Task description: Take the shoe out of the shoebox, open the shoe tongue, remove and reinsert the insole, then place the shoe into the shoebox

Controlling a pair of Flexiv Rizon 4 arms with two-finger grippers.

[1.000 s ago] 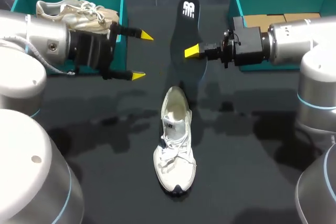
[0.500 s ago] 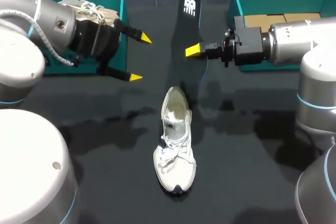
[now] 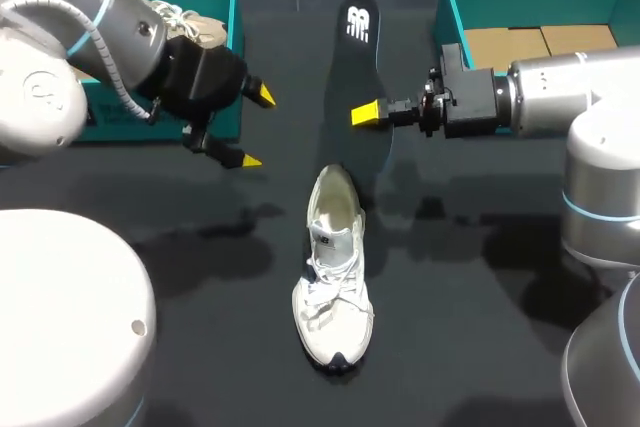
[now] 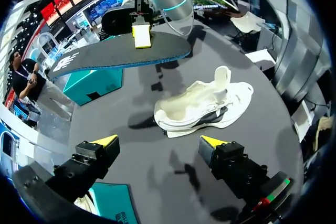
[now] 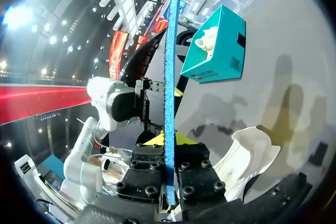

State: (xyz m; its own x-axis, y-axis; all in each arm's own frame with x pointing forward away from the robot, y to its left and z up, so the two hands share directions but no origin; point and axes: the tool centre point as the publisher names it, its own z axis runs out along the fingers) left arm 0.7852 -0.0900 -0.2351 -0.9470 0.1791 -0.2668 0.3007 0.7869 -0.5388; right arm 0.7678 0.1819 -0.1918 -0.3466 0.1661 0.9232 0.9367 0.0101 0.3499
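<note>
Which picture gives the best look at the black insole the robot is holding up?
The head view: the insole shows nearly its whole flat face, gripped by the right hand. The left wrist view shows the insole at full length, but slanted. The right wrist view shows only the insole's blue edge.

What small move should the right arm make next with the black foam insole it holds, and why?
Probably lower the right gripper toward the white mesh shoe: it is shut on the black foam insole, held clear of the table, the shoe lies nearby with its mouth upward, and the left gripper is open, apart from both.
</note>
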